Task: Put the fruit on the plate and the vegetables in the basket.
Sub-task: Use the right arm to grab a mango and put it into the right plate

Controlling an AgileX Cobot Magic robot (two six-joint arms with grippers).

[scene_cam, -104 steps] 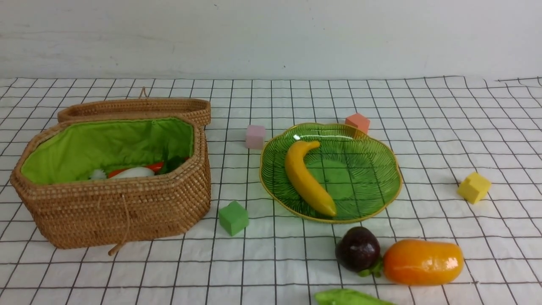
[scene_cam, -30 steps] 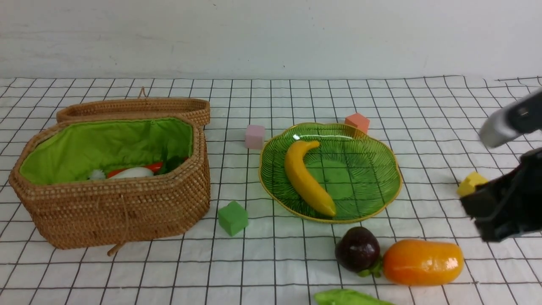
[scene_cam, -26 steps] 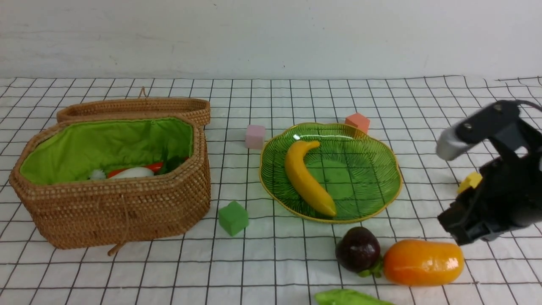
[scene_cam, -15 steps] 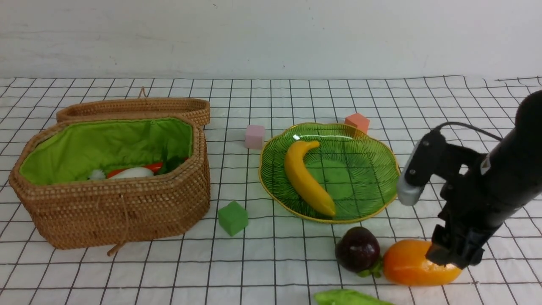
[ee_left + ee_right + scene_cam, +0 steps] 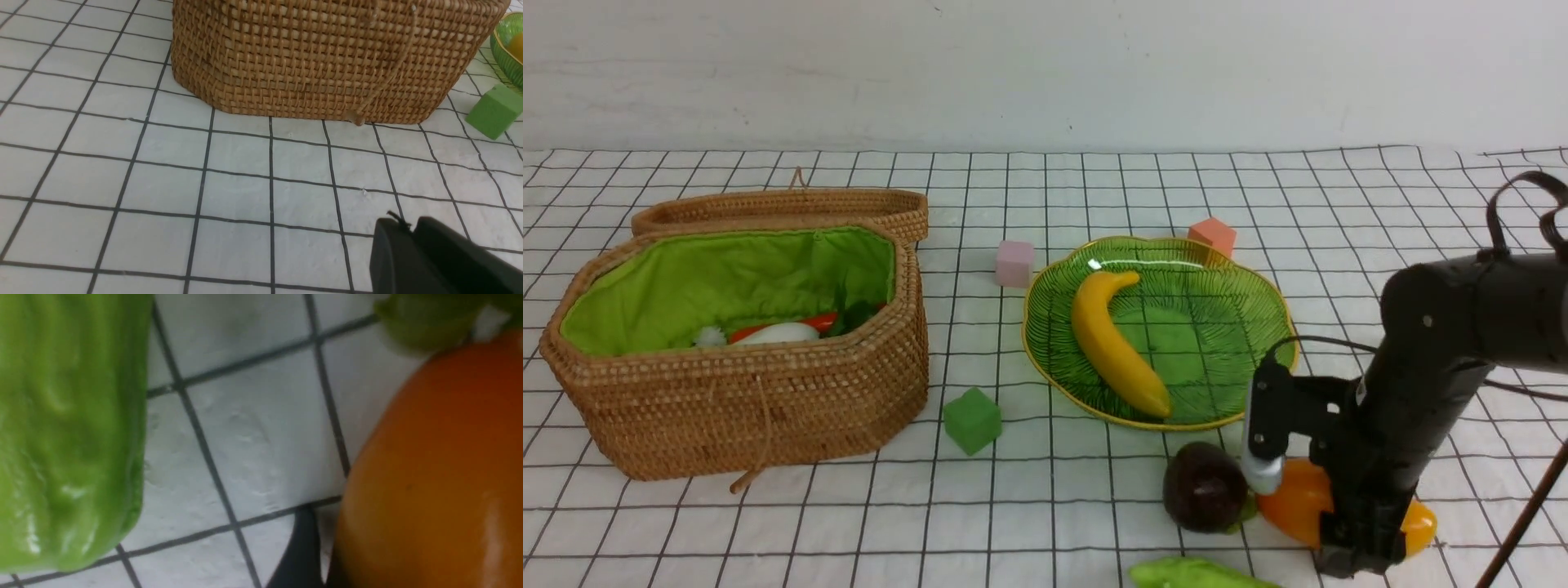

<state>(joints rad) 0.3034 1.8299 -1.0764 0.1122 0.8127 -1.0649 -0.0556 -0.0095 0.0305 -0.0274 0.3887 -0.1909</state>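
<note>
Standing over the orange mango point(image 5: 1294, 500), the right gripper point(image 5: 1349, 555) has one dark finger point(image 5: 300, 555) just beside its skin, grip not discernible, the dark purple fruit point(image 5: 1205, 498) and light green vegetable point(image 5: 1192, 574) near on the black-gridded white cloth point(image 5: 1045, 506), the green plate point(image 5: 1241, 318) holding the banana point(image 5: 1115, 343), wicker basket point(image 5: 752, 408) and white wall point(image 5: 1045, 73) farther off.

right arm point(image 5: 1437, 359): matte black, rounded links, small screws | cable point(image 5: 1490, 220): black loop | wrist camera point(image 5: 1262, 476): grey tip | fingers point(image 5: 302, 551): black
</note>
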